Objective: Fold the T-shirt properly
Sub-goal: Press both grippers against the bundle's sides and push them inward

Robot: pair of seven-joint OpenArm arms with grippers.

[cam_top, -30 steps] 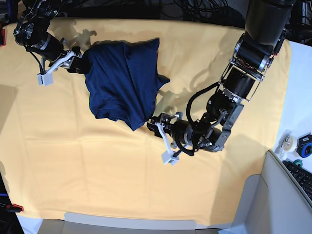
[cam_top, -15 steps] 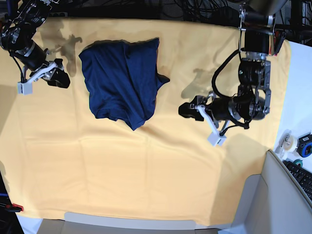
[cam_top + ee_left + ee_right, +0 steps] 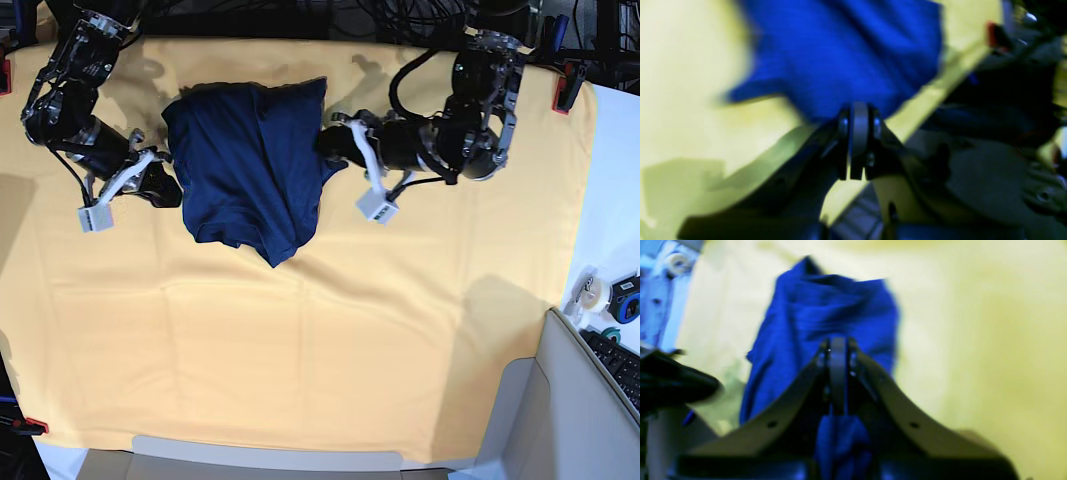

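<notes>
A pale yellow cloth (image 3: 300, 340) covers the table, reaching nearly every edge; a white strip of bare table (image 3: 615, 200) shows along the right edge. By the near right corner sit a tape roll (image 3: 590, 292) and a keyboard (image 3: 615, 362). Dark cables (image 3: 400, 20) crowd the far edge.

The shirt (image 3: 255, 165) lies toward the far edge, left of center: a dark navy, plain, rumpled bundle, wide at its far side and narrowing to a point at its near side, with a small flap jutting to the right.

The right gripper (image 3: 165, 190) sits at the shirt's left edge, its jaws together in the blurred wrist view; whether cloth is pinched I cannot tell. The left gripper (image 3: 335, 143) is at the shirt's right edge, jaws together too, hold unclear.
</notes>
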